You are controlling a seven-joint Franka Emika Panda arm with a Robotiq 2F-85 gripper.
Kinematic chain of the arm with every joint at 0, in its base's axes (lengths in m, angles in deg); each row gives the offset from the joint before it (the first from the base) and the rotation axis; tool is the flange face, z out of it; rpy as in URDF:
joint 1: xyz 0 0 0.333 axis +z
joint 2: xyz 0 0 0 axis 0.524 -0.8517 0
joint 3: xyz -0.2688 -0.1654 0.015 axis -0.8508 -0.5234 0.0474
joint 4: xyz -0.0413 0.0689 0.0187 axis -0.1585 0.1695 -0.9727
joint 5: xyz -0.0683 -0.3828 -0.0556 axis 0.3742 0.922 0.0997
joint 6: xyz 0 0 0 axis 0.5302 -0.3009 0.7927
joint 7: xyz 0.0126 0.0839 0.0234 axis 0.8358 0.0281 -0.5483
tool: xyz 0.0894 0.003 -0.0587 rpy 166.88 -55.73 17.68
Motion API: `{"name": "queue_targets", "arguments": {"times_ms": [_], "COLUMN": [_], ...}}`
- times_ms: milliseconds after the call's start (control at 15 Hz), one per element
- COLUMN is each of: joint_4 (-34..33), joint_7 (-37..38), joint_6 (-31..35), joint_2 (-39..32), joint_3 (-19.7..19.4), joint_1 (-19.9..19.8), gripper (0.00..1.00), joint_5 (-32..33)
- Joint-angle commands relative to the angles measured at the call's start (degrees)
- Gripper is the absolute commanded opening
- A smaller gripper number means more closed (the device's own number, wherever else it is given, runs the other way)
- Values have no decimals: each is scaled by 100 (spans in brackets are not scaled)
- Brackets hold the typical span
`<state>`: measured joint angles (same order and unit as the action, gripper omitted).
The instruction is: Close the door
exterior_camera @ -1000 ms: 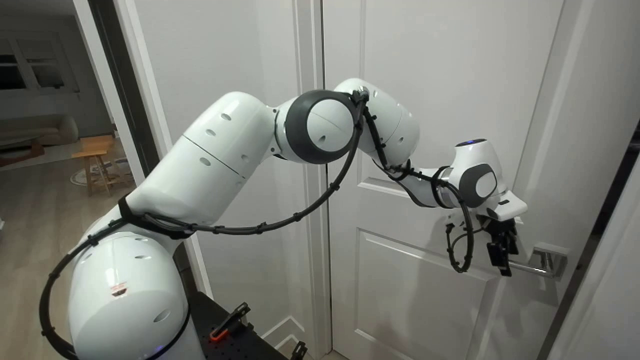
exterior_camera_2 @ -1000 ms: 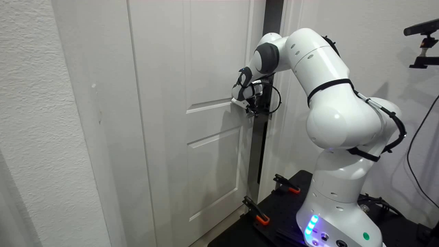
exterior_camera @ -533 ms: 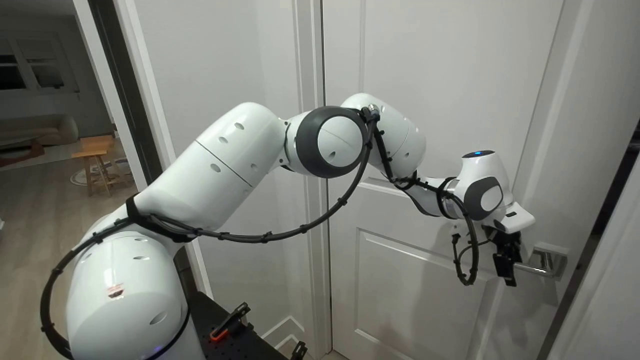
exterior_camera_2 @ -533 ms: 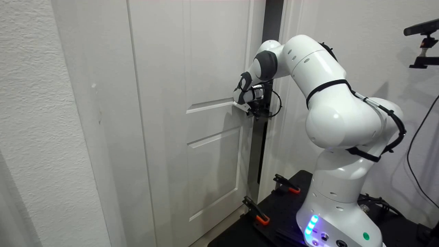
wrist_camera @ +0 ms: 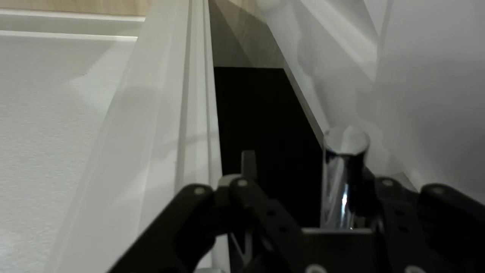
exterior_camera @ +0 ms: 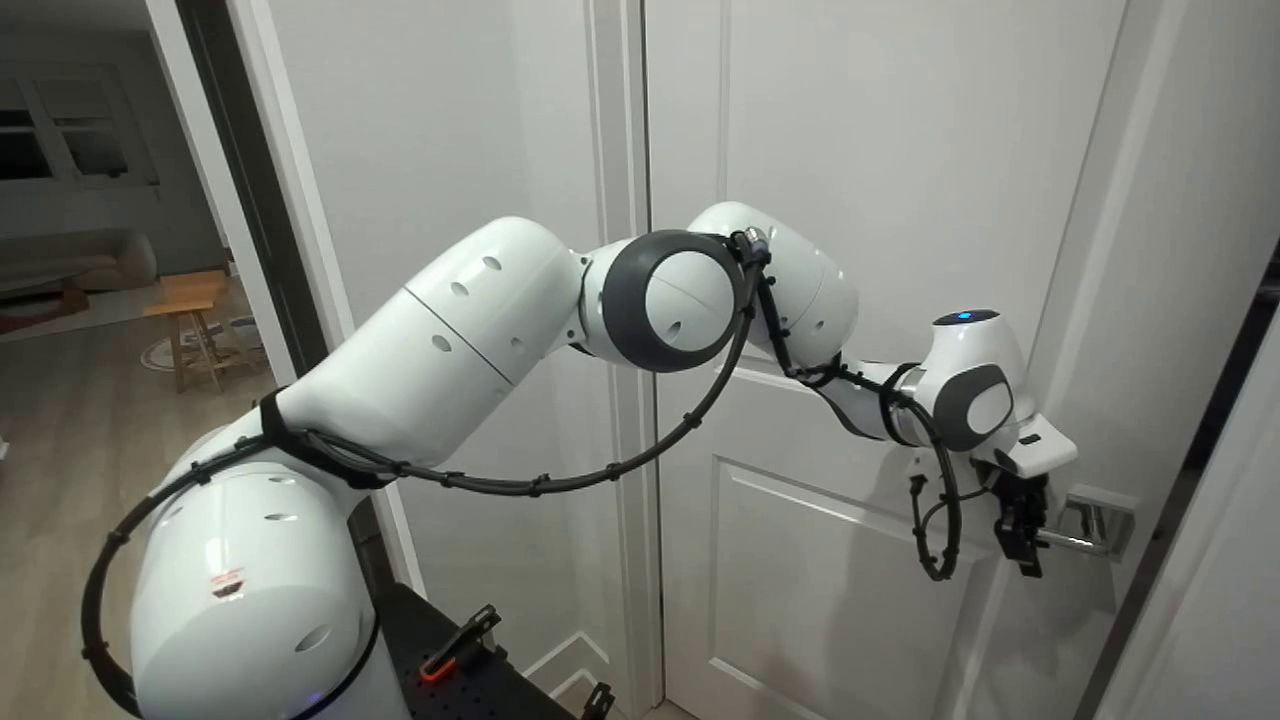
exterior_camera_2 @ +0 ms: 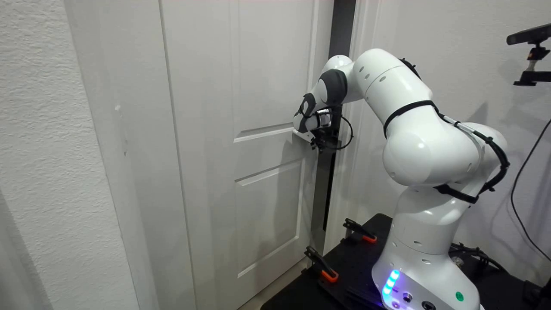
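The white panelled door (exterior_camera: 900, 150) shows in both exterior views (exterior_camera_2: 267, 211) and on the right of the wrist view (wrist_camera: 428, 83). It stands ajar, with a dark gap (wrist_camera: 261, 125) between its edge and the white frame (wrist_camera: 159, 113). Its silver lever handle (exterior_camera: 1072, 541) also shows in the wrist view (wrist_camera: 341, 189). My black gripper (exterior_camera: 1020, 560) is at the lever's free end. In the wrist view the gripper (wrist_camera: 303, 170) is open. The lever lies between its fingers, close to the right finger and apart from the left. In an exterior view the arm mostly hides the gripper (exterior_camera_2: 317, 144).
The arm's base stands on a black table (exterior_camera_2: 297, 297) with orange-tipped clamps (exterior_camera_2: 323, 265) at its edge. A black camera (exterior_camera_2: 531, 36) is mounted at the right wall. A loop of cable (exterior_camera: 940, 500) hangs beside the wrist. A wooden stool (exterior_camera: 195, 295) stands in the far room.
The arm and gripper have moved down and slightly towards the lever's plate, bringing the fingers lower around the lever's end. The door has not visibly moved.
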<state>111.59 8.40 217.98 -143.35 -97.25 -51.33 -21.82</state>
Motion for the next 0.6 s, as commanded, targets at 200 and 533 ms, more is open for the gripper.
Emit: {"name": "queue_targets", "arguments": {"times_ms": [200, 533], "joint_4": [-223, -78], "joint_7": [20, 119], "joint_6": [-119, -235], "joint_2": [-57, 39], "joint_3": [-9, -152], "joint_1": [-23, 129], "gripper": [7, 2], "joint_5": [-30, 36]}}
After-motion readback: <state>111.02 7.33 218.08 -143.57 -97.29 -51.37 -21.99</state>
